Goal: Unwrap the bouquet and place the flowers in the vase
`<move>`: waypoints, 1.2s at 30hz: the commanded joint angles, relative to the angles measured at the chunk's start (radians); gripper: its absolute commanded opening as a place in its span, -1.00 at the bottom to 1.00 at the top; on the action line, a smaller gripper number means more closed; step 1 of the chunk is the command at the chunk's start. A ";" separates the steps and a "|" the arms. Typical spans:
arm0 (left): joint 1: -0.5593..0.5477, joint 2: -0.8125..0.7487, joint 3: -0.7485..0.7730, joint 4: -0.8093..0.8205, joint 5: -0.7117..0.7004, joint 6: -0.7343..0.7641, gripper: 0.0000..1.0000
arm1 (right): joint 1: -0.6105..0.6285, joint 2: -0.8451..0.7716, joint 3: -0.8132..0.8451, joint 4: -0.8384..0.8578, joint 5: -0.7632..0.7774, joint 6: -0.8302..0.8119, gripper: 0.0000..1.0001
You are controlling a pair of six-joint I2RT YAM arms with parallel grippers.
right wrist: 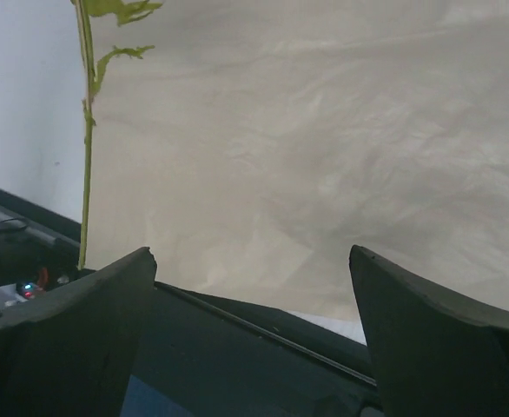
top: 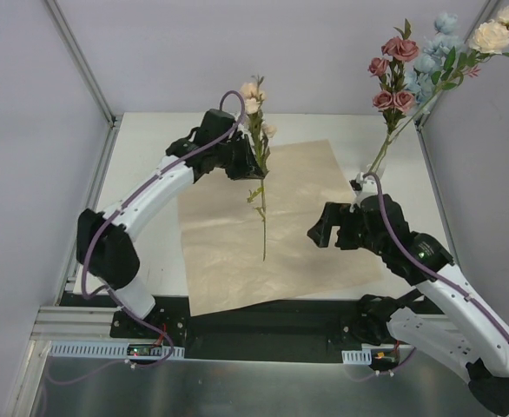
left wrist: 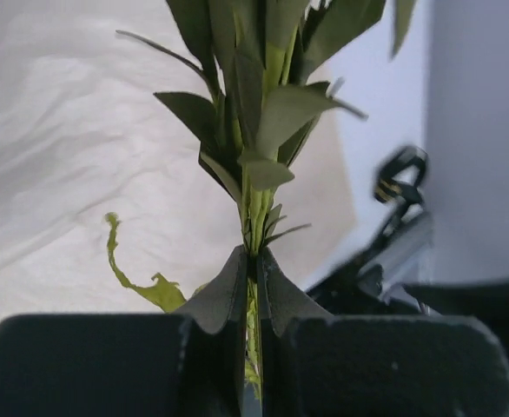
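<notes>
One flower stem [left wrist: 253,217] pinched upright between closed left jaws.

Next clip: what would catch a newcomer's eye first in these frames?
The left tool, shut on a cream-flowered stem, holds it upright over the far part of the tan paper sheet. A tall bunch of pink, blue and cream flowers rises at the far right corner. The right tool stands open, empty, over the sheet's right side.
</notes>
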 commanded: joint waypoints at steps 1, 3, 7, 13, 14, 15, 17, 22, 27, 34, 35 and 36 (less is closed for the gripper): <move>-0.008 -0.128 -0.092 0.192 0.402 0.164 -1.00 | 0.003 0.023 0.091 0.185 -0.207 -0.021 0.91; -0.014 -0.163 -0.143 0.232 0.476 0.185 -1.00 | 0.005 0.031 0.099 0.244 -0.247 -0.015 0.89; -0.032 -0.198 -0.210 0.266 0.626 0.251 -1.00 | 0.005 0.046 0.105 0.356 -0.260 -0.006 0.85; -0.104 -0.243 -0.287 0.276 0.610 0.334 -1.00 | 0.009 0.060 0.020 0.567 -0.263 0.056 0.63; -0.107 -0.248 -0.293 0.275 0.622 0.328 -1.00 | 0.023 0.067 0.012 0.571 -0.246 0.054 0.58; -0.110 -0.254 -0.298 0.278 0.619 0.321 -1.00 | 0.029 0.069 0.006 0.574 -0.229 0.051 0.48; -0.118 -0.269 -0.312 0.276 0.596 0.321 -1.00 | 0.054 0.067 -0.032 0.623 -0.191 0.057 0.39; -0.120 -0.280 -0.313 0.278 0.597 0.314 -1.00 | 0.089 0.069 -0.094 0.680 -0.082 0.122 0.16; -0.123 -0.286 -0.313 0.278 0.605 0.310 -1.00 | 0.097 0.081 -0.140 0.758 -0.054 0.186 0.17; -0.129 -0.289 -0.316 0.278 0.608 0.313 -1.00 | 0.106 0.104 -0.149 0.817 -0.031 0.198 0.12; -0.132 -0.286 -0.316 0.276 0.610 0.313 -1.00 | 0.105 0.107 -0.149 0.822 -0.031 0.198 0.09; -0.132 -0.286 -0.316 0.278 0.610 0.311 -1.00 | 0.106 0.113 -0.146 0.825 -0.033 0.200 0.08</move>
